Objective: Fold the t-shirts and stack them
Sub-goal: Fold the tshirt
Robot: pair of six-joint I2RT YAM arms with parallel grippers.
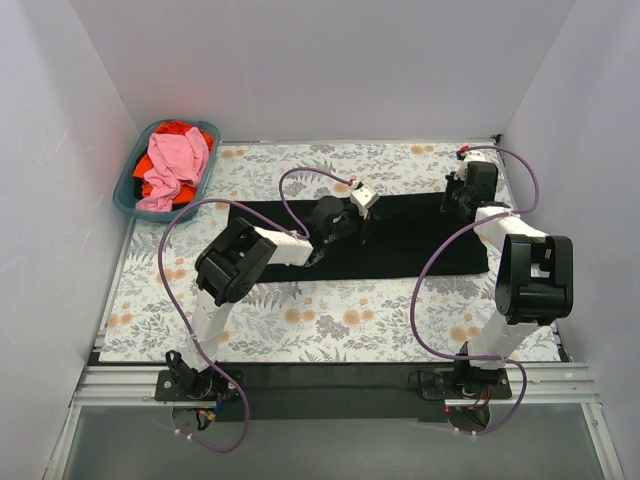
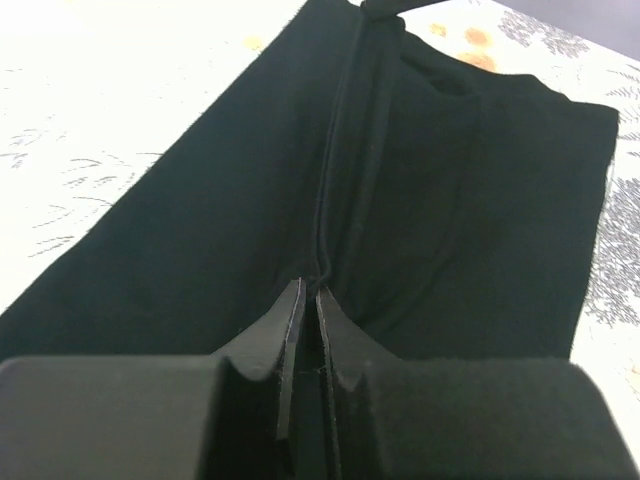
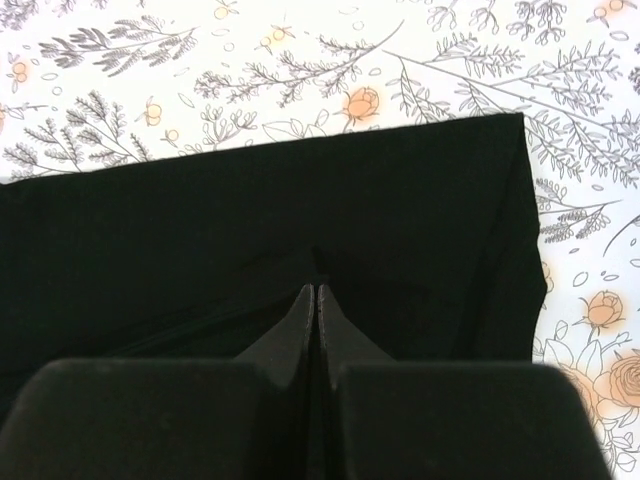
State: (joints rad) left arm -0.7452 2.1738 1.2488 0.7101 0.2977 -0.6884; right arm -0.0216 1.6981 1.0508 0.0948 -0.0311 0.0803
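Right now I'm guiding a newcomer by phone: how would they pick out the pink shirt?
On the flowered table, look to the far left corner, where a teal basket stands. The pink shirt lies crumpled on top inside it, over an orange-red shirt; the black shirt lies stretched out mid-table.

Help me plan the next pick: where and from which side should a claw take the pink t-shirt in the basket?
Pinch the raised bunched fold at the top of the pink t-shirt, coming straight down from above. It lies heaped over the orange-red t-shirt inside the teal basket, whose walls would likely block a sideways approach.
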